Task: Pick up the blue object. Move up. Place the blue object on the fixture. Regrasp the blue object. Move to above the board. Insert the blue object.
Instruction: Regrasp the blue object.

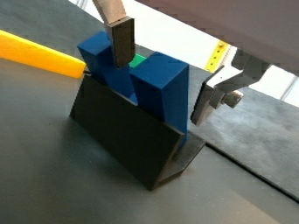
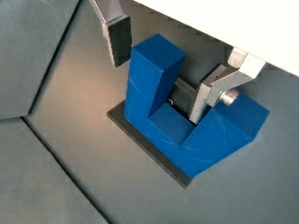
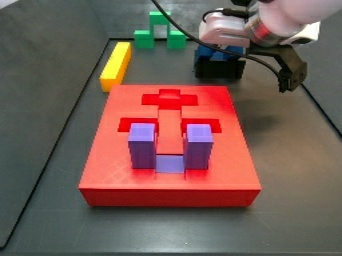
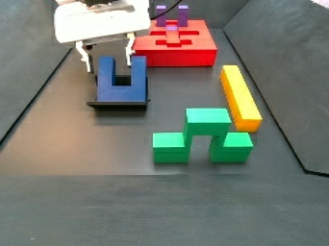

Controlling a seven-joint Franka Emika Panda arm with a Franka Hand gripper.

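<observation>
The blue object (image 1: 162,87) (image 2: 156,83) stands prongs-up in the black fixture (image 1: 122,131) (image 2: 138,131); both side views show it too, the blue object (image 4: 119,81) on the fixture (image 4: 118,100) (image 3: 218,70). My gripper (image 1: 166,74) (image 2: 163,70) is open and straddles one prong. One of its fingers (image 1: 121,44) sits in the slot between the prongs, and there is a gap on the prong's outer side. In the side views the gripper (image 4: 110,56) (image 3: 222,48) hangs right over the block. The red board (image 3: 167,130) (image 4: 180,48) lies apart from it.
A paler purple U-block (image 3: 163,146) (image 4: 174,13) sits in the board's slot. A long yellow bar (image 3: 116,64) (image 4: 240,96) (image 1: 41,51) and a green block (image 4: 199,135) (image 3: 162,35) lie on the dark floor. Raised walls edge the floor.
</observation>
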